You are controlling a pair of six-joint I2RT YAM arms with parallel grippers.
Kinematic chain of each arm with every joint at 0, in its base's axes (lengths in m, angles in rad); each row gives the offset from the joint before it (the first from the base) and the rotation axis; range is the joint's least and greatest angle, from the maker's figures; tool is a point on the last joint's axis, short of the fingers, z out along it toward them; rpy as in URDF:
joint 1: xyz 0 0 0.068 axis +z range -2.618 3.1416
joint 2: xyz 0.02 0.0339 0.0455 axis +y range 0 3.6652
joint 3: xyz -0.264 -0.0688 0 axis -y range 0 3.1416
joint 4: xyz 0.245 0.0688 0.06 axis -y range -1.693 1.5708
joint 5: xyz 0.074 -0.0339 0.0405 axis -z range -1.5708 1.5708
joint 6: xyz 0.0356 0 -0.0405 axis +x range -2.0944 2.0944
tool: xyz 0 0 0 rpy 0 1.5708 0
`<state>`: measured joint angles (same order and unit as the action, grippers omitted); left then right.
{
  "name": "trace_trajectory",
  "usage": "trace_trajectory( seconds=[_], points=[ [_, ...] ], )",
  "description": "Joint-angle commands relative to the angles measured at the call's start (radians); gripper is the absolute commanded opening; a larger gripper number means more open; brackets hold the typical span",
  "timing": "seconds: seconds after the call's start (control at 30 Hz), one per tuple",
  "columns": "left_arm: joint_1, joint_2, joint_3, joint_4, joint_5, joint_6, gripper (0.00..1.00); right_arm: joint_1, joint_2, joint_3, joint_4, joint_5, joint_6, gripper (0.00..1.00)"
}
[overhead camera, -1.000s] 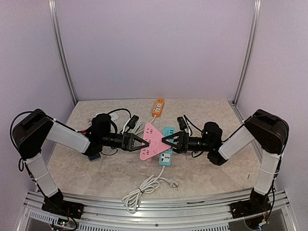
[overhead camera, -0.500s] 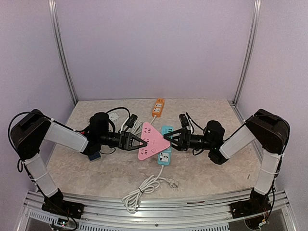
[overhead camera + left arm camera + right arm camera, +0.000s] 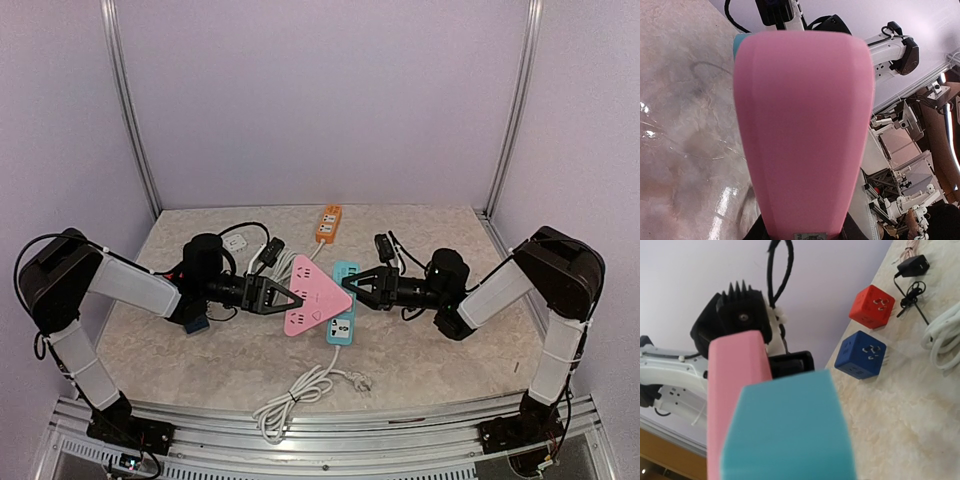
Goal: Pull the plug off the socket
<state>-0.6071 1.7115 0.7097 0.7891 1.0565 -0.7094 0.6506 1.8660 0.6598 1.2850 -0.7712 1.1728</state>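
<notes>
Gripping pink strip [image 3: 318,305] with left tool [image 3: 290,297], closing on teal strip [image 3: 342,328] touching it with right tool [image 3: 352,287]; apparently yet to pull apart.

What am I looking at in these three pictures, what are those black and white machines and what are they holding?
These are two robot arms bolted at the near edge of a table. The wide picture comes from a fixed camera above and behind them; the other two come from a small camera on each wrist, so whatever is held fills them. The left arm closes its fingers on a pink power strip; the right arm is still closing on a teal power strip beside it. Also on the table: an orange power strip, a coiled white cable, a red cube adapter and a blue cube adapter.
</notes>
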Motion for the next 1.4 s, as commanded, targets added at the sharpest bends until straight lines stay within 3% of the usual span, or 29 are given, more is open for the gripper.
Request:
trace_trajectory(
  seconds=[0.0,0.4,0.67,0.8,1.1,1.27,1.37],
  points=[
    [0.006,-0.024,-0.012,-0.007,0.050,-0.020,0.00,-0.008,-0.044,0.008,0.030,-0.003,-0.025,0.44],
    [-0.019,-0.035,-0.018,0.178,0.124,-0.153,0.00,-0.011,-0.071,0.001,-0.096,0.032,-0.112,0.17],
    [-0.027,-0.090,-0.011,0.155,0.103,-0.140,0.00,-0.017,-0.073,0.004,-0.214,0.071,-0.183,0.04],
    [-0.046,-0.117,0.011,0.061,0.091,-0.048,0.00,-0.019,-0.066,0.002,-0.243,0.084,-0.192,0.01],
    [-0.001,-0.141,0.025,0.051,0.024,-0.074,0.00,-0.128,-0.059,-0.009,-0.237,0.087,-0.159,0.00],
    [0.046,-0.183,0.060,-0.129,-0.071,0.007,0.00,-0.244,-0.077,0.034,-0.384,0.118,-0.223,0.00],
    [0.099,-0.196,0.060,-0.152,-0.099,-0.005,0.00,-0.304,-0.058,0.076,-0.458,0.117,-0.274,0.00]
  ],
)
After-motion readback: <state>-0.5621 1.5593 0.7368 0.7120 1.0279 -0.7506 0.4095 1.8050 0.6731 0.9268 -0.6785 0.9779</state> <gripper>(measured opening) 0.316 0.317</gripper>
